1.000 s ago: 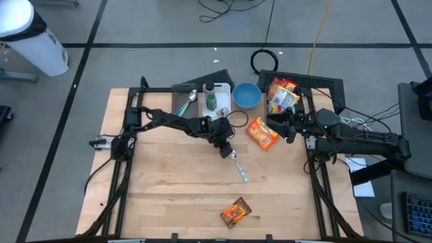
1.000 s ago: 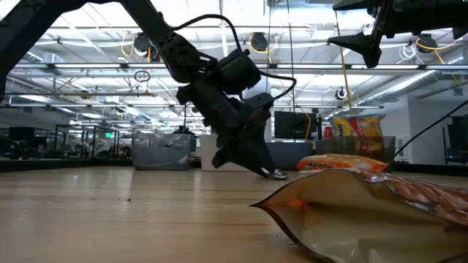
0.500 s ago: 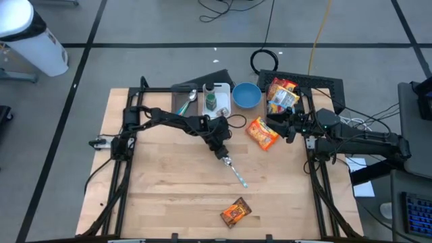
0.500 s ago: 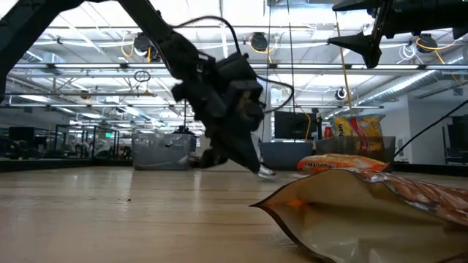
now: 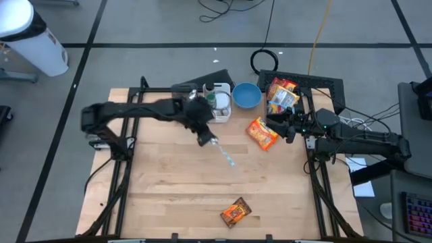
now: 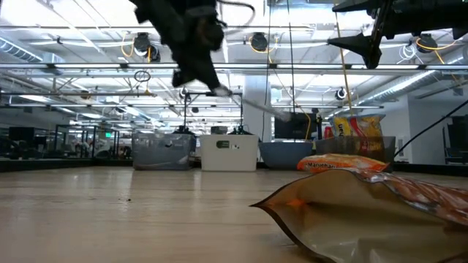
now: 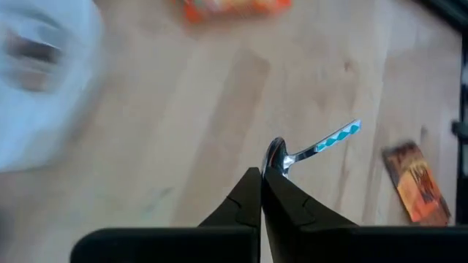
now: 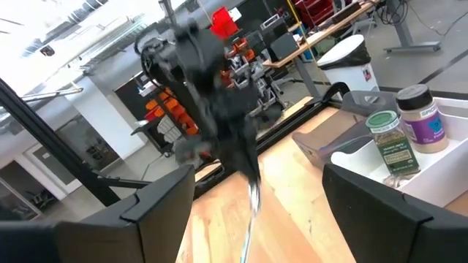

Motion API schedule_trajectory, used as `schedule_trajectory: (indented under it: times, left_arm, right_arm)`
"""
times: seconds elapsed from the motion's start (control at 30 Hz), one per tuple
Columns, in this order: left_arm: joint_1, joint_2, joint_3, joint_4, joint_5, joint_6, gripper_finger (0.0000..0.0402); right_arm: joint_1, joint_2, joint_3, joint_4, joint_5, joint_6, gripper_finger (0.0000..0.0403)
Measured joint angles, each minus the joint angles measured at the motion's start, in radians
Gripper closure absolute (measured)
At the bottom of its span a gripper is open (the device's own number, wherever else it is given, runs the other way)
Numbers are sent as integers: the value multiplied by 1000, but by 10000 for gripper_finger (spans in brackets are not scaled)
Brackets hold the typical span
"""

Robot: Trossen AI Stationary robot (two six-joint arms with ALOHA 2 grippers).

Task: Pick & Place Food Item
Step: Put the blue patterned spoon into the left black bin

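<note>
Above the counter, toward its far edge, the left hand is clamped on the bowl end of a spoon, which hangs clear of the wood with its teal-patterned handle pointing toward the counter's middle. In the left wrist view the two dark fingers meet tightly at the spoon's bowl. Just behind that hand, at the far edge, stands a white tray with spice jars, and beside it a blue bowl. An orange snack bag lies near the right edge, with the right hand just beside it, fingers spread wide and gripping nothing. A dark orange packet lies near the front edge.
</note>
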Motion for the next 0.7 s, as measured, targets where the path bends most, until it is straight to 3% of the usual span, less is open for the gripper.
schedule_trajectory:
  times: [0.17, 0.33, 0.7]
  left_arm:
    - [18, -149, 0, -67, -88, -7, 398]
    - [15, -224, 4, -78, -118, -36, 398]
    - [-36, -144, 242, -283, -233, 42, 398]
  right_arm:
    - [1, 50, 1, 3, -74, 19, 110]
    - [1, 223, 1, 36, -217, 40, 110]
    - [1, 645, 1, 517, -351, 157, 110]
